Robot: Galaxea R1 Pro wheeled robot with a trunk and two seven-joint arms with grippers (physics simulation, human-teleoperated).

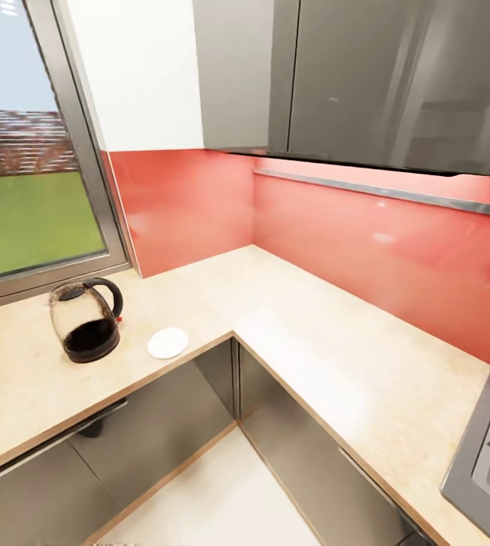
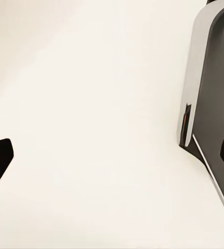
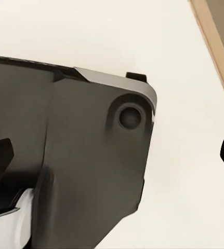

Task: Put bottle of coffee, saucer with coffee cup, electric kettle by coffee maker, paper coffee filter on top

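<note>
Head high over corner countertop (image 1: 328, 341)

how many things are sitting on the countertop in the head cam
2. A glass electric kettle stands on the counter's left stretch below the window, and a white saucer lies just beside it near the counter edge, apart from it. Anything beyond the frame is unseen.
</note>
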